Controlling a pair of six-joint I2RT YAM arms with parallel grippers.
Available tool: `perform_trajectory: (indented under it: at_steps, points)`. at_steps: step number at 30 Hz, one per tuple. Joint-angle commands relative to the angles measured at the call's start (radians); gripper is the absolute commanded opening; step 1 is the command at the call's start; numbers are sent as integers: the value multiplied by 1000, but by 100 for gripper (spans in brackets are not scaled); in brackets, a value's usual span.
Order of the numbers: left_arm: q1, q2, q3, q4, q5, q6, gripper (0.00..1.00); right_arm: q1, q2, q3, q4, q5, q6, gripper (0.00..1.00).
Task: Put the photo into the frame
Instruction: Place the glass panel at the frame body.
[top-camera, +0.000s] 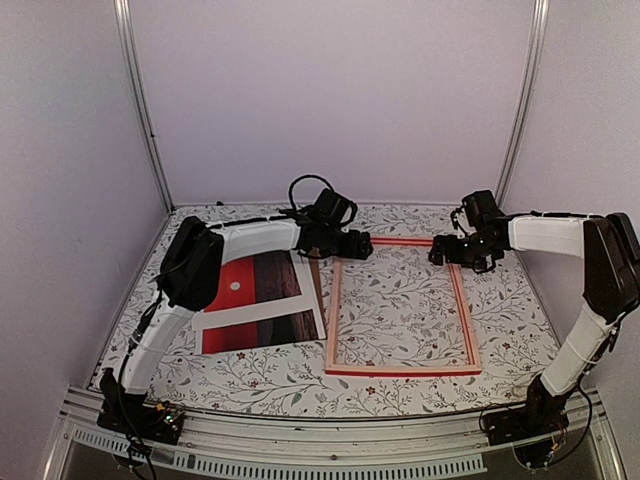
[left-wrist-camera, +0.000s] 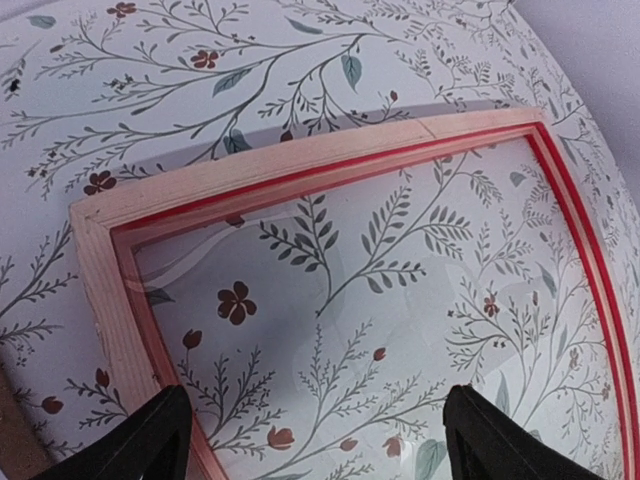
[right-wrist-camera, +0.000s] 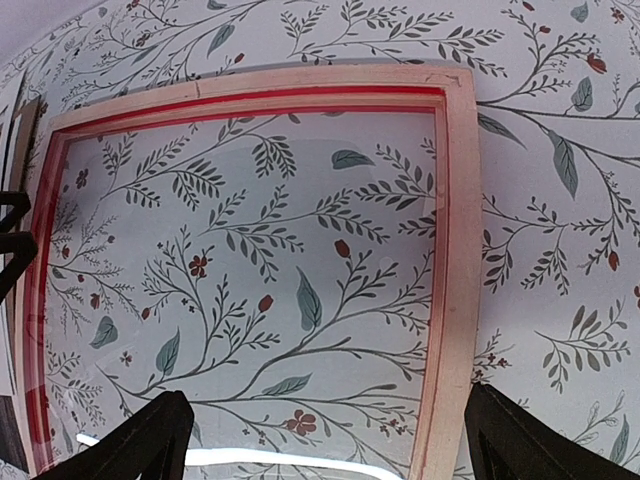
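Observation:
The frame (top-camera: 333, 310) lies flat in the middle of the table, pale wood side up with red edges. The photo (top-camera: 250, 285), red with a white dot beside dark brown streaks, lies left of it, crossed by a white mat strip (top-camera: 262, 316). My left gripper (top-camera: 363, 246) hovers open and empty over the frame's far left corner (left-wrist-camera: 100, 225). My right gripper (top-camera: 441, 252) hovers open and empty over the frame's far right corner. In the right wrist view the gripper (right-wrist-camera: 325, 450) straddles the frame's right rail (right-wrist-camera: 455, 250). In the left wrist view the gripper (left-wrist-camera: 315, 450) is above the frame's inside.
A thin brown backing board (top-camera: 316, 285) lies between the photo and the frame, its edge showing in the left wrist view (left-wrist-camera: 15, 440). A floral tablecloth (top-camera: 420, 225) covers the table. Plain walls close in at the back and sides.

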Motion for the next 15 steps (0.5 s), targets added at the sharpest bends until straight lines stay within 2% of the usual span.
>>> perform_trajectory:
  at_steps: [1,15]
  points:
    - [-6,38,53,-66,-19,-9,90,1,10,-4,2,-8,-4,99]
    - [-51,93,113,-204,-115,42,85,0,19,-16,12,-18,-2,99]
